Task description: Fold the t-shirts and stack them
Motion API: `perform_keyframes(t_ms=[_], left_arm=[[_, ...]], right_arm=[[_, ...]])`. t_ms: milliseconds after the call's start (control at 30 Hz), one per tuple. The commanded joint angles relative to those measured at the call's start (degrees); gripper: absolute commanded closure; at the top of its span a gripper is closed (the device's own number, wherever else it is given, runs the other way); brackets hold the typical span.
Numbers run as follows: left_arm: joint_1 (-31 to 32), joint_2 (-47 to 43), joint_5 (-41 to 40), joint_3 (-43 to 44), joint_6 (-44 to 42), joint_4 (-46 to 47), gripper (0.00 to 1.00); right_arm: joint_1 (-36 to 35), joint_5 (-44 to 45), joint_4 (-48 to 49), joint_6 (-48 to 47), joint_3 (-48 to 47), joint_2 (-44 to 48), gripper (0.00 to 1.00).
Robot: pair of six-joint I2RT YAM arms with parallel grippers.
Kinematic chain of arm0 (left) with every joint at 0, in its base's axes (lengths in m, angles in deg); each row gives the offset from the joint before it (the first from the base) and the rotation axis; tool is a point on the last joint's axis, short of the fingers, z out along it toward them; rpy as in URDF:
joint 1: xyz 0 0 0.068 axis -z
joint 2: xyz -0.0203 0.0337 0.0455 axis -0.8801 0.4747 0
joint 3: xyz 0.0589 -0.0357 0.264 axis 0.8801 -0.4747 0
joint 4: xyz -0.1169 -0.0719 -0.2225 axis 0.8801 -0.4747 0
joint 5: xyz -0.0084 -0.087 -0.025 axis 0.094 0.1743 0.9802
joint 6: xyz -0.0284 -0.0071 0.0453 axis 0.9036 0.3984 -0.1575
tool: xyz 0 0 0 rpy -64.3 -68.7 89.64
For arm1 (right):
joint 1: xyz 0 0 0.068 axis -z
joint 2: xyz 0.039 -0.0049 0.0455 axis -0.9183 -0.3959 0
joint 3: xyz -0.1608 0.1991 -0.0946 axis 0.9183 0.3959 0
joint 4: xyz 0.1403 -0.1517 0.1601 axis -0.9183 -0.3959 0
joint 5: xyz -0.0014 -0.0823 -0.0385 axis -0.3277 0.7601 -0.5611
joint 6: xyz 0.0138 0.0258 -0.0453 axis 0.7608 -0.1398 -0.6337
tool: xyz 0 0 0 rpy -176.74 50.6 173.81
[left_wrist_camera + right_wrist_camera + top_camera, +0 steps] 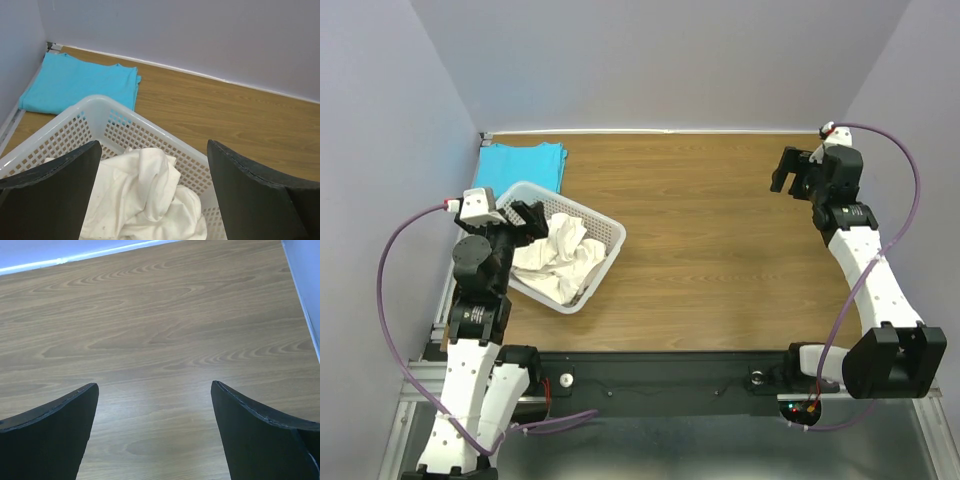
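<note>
Arms poised over a wooden counter (720, 270): the left arm rises from its base at the near edge, folds at the elbow and leans forward. That puts the left tool (525, 214) above the left rim of a white mesh basket (611, 236), pointing toward the far wall. Its two dark fingers stand wide apart with nothing between them, and the wrist view looks down past them into the basket.

The cream-white t-shirt (560, 256) lies crumpled inside the basket, bunched in loose folds and filling most of it. The turquoise t-shirt (524, 165) lies flat in a neat rectangle on the counter in the far left corner, just beyond the basket's far rim. The two shirts are apart, with the basket's wall between them.

The right arm stretches from its base along the right side of the counter, its long link slanting away toward the far right corner. Its wrist is bent so that the right tool (787, 172) faces down and toward the far wall above bare wood, well apart from both shirts and the basket. Its fingers are likewise spread wide and hold nothing. Its wrist view shows wood grain beneath them and a strip of wall beyond.
</note>
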Motion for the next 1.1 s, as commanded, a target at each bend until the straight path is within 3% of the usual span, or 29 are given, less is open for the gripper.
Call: perform_keyframes(t_ms=[0,300,533,700,900,967,1000,1067], left_arm=[[-0.21,1.16,1.61,5.47,2.95,-5.45,0.02],[-0.29,9.25,6.35,9.87,10.77,-18.21,0.06],[-0.21,19.95,6.53,9.79,14.02,-24.80,0.13],[0.76,27.51,4.60,9.52,14.29,-21.57,0.15],[6.46,38.33,-2.25,14.52,12.19,-18.39,0.16],[7.61,42.73,-4.63,16.36,11.22,-18.48,0.24],[8.57,43.70,-5.51,16.98,10.95,-18.83,0.44],[9.54,43.54,-8.66,18.82,9.98,-19.27,0.72]], right_arm=[[0.26,0.19,2.48,-1.66,0.10,2.93,0.00],[0.35,-27.58,1.78,-19.14,7.64,6.01,0.00],[0.26,-34.52,-0.15,-23.98,15.64,8.55,0.00],[0.61,-38.22,-0.07,-24.86,19.07,7.95,0.00],[0.87,-41.21,-0.24,-24.69,19.34,5.40,0.00],[0.87,-41.13,-0.24,-24.78,19.34,5.40,0.00],[0.96,-40.61,-0.24,-24.86,19.43,5.57,0.00],[1.05,-40.25,-0.24,-25.04,19.69,6.10,0.00]])
